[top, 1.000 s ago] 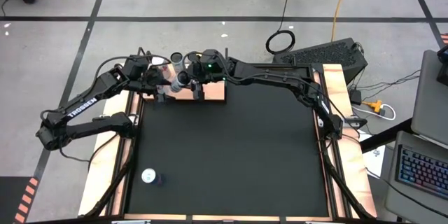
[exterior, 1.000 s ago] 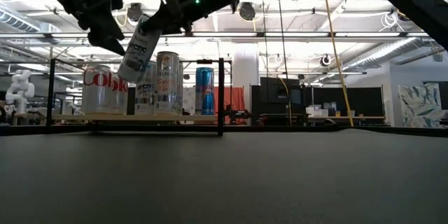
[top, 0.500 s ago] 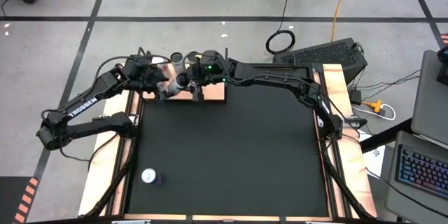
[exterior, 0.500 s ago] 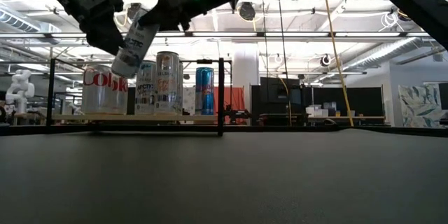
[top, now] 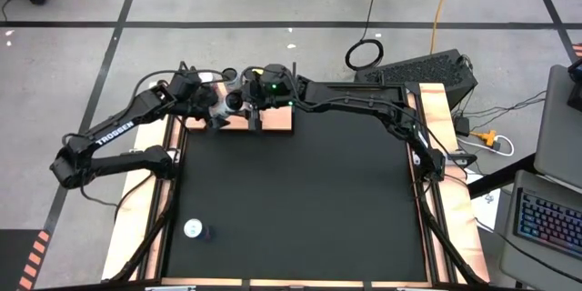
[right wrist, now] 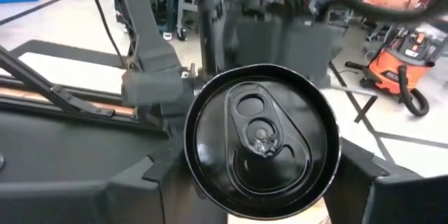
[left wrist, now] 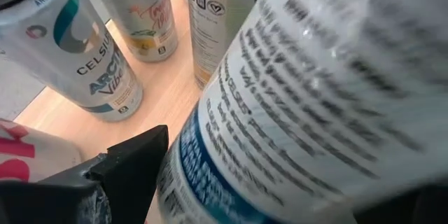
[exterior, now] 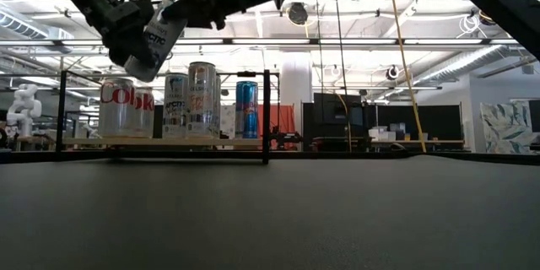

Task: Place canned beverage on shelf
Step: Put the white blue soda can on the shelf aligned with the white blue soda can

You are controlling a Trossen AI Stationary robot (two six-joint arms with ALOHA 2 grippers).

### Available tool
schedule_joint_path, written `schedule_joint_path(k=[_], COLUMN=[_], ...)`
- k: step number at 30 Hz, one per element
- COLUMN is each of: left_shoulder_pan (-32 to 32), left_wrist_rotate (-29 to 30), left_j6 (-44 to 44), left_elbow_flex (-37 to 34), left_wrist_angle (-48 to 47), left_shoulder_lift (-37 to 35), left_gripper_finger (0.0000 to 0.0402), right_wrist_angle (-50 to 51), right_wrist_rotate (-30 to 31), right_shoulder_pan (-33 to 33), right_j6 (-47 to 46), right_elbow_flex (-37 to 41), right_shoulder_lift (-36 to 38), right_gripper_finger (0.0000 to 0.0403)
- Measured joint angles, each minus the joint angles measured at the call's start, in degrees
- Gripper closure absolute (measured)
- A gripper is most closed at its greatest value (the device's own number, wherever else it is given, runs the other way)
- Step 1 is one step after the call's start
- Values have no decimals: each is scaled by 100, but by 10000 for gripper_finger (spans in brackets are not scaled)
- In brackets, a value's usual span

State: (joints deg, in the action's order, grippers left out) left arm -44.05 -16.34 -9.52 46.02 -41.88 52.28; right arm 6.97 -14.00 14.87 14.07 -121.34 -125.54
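Low view: can [exterior: 155, 44] now higher, flatter than before.

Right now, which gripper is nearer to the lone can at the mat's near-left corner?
Left. The left gripper is above the shelf on the lone can's side; the right gripper is beside it, slightly farther.

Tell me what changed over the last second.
The right gripper kept its hold on the tilted white can, swinging it up and toward the left gripper, whose open fingers now flank it. The cans standing on the shelf and the lone can on the mat stayed put.
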Motion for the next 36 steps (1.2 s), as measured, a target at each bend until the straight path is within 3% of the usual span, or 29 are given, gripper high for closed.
schedule_joint_path(k=[11, 14, 18, 24, 30, 36], left_shoulder_pan=[0, 0, -7, -4, 4, 4], left_wrist_rotate=[289, -175, -495, -482, 95, -96], left_j6=[2, -7, -4, -9, -18, -36], left_elbow_flex=[0, 0, 0, 0, 0, 0], left_wrist_angle=[42, -49, -115, -65, -44, -47], left_shoulder_lift=[-223, -300, -344, -345, -391, -574], left_gripper_finger=[20, 20, 20, 20, 20, 20], right_wrist_angle=[404, 445, 455, 458, 611, 704], right_wrist_rotate=[64, 345, 243, 268, 419, 562], right_shoulder_pan=[24, 35, 85, 94, 124, 140], right_j6=[-84, -101, -247, -297, -445, -444], right_elbow_flex=[0, 0, 0, 0, 0, 0], right_shoulder_lift=[2, 2, 2, 2, 2, 2], right_gripper_finger=[185, 185, 185, 185, 185, 185])
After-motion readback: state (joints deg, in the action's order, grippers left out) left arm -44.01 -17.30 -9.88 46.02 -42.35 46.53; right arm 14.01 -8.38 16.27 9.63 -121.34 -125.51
